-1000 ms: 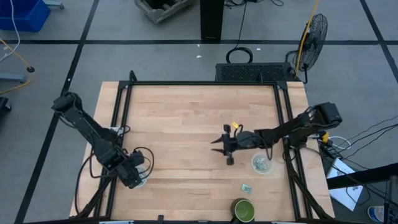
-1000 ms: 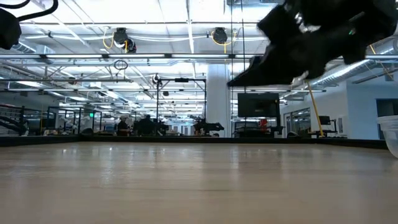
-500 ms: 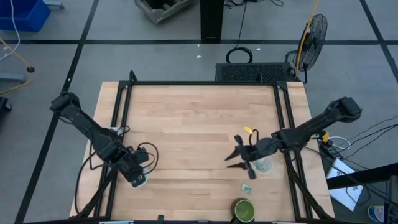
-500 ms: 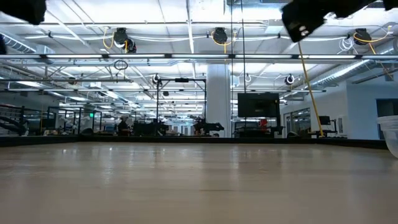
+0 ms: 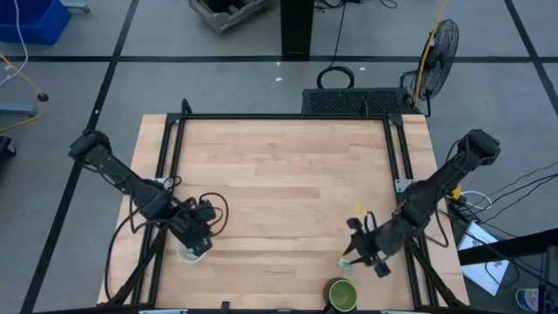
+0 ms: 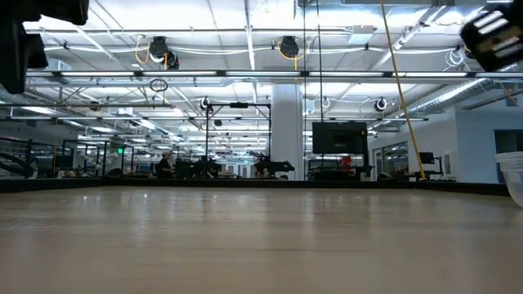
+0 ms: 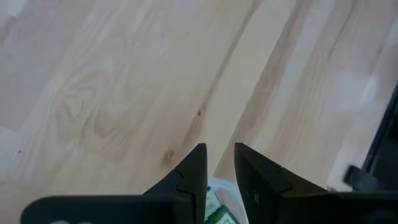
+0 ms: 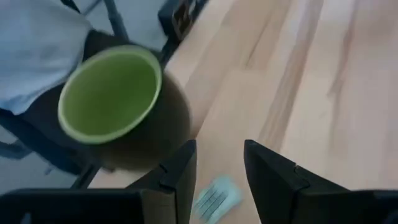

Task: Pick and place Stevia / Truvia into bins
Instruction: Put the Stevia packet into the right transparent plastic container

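Note:
A pale green Stevia packet (image 5: 346, 262) lies flat on the wood near the table's near right corner, next to a dark green cup (image 5: 342, 295). My right gripper (image 5: 353, 255) hovers over it, open, with the packet (image 8: 214, 196) showing between its fingers and the green cup (image 8: 112, 93) just beyond. My left gripper (image 5: 197, 244) is above the left clear bin (image 5: 187, 254), its fingers a narrow gap apart (image 7: 217, 149). The bin's whitish rim (image 7: 221, 185) and a green packet inside it (image 7: 217, 214) show below. The right bin shows only as an edge (image 6: 513, 175) in the low view.
Black frame rails (image 5: 405, 187) run along the table's left, far and right sides. The right arm slants in over the right rail. Bare wood (image 5: 279, 183) fills the table's middle and far part. A fan and cables stand beyond the far right corner.
My right gripper has swung from the table's middle toward the near right corner, passing over the right bin and is now above the loose packet by the green cup. My left gripper has shifted slightly toward the table's right, staying over the left bin.

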### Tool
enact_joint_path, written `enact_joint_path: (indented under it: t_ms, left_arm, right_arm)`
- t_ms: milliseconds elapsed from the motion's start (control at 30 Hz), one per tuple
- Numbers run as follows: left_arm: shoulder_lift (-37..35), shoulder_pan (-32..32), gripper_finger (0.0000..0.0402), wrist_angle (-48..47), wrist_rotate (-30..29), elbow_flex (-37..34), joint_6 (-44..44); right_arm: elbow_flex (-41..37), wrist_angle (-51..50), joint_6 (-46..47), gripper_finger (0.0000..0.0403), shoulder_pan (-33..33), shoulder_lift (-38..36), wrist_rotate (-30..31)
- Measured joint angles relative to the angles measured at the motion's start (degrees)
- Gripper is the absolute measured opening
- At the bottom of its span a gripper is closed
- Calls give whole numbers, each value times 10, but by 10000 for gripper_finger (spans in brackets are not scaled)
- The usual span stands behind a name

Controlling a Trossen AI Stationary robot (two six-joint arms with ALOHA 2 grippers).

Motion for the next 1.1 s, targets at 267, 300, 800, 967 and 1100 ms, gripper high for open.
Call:
enact_joint_path:
  t_ms: [267, 300, 800, 967, 1100]
  left_arm:
    - [0, 23, 85, -1, -16, 0, 110]
    - [0, 26, 85, -1, -16, 0, 130]
    - [0, 61, 85, -1, -26, 0, 355]
    - [0, 72, 85, -1, -26, 0, 358]
    - [0, 79, 85, 0, -26, 0, 360]
  right_arm:
    - [0, -53, 55, 126, 37, 68, 10]
    - [0, -56, 57, 126, 40, 79, 9]
    - [0, 87, 28, 126, 47, 240, -4]
    - [1, 93, 3, 125, 47, 257, 1]
    - [1, 91, 3, 110, 47, 259, 3]
